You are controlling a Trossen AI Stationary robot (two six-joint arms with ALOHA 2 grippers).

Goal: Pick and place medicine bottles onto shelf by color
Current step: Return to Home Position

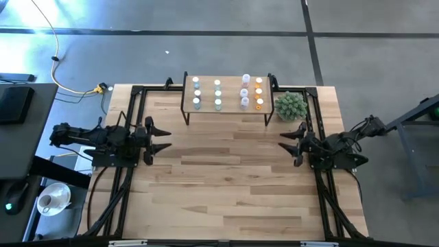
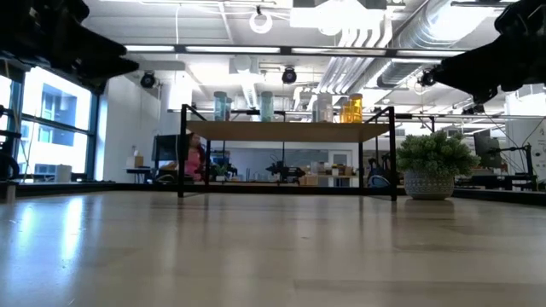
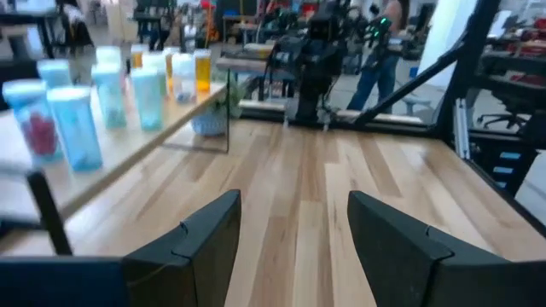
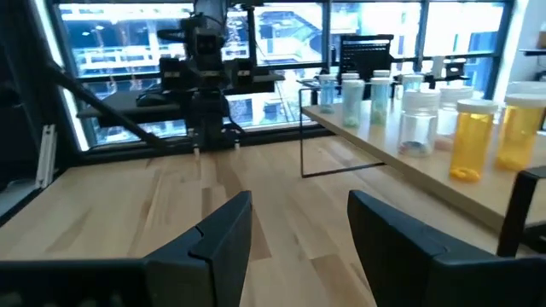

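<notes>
1. Your left gripper (image 1: pixel 162 137) hangs over the left side of the table (image 1: pixel 226 185), well apart from the shelf (image 1: pixel 231 96). In its wrist view the pincer is about half open and holds nothing; only bare plank shows in the gap.
2. Your right gripper (image 1: pixel 287 145) hangs over the right side, facing the left one across the planks. It is also about half open and holds nothing.
3. The shelf stands at the far middle of the table on thin black legs, and all the medicine bottles (image 1: pixel 217 94) you can see are on top of it.
4. From above they sit in four short columns of three. From left to right these are the blue bottles (image 1: pixel 196 92), the green bottles (image 1: pixel 217 104), the white bottles (image 1: pixel 245 91) and the orange bottles (image 1: pixel 258 92).
5. In the low view the bottles stand upright along the board (image 2: pixel 286 130).
6. Watch the potted plant (image 1: pixel 291 105). It stands just beside the shelf's right end, near the orange column, and lies between your right gripper and that end of the shelf.
7. Black frame rails run along both long sides of the table, under each arm.
8. Off the table, a yellow cable (image 1: pixel 75 89) trails on the floor near the far left corner.
9. A person (image 3: pixel 375 60) stands in the room beyond the right arm, seen in the left wrist view.
</notes>
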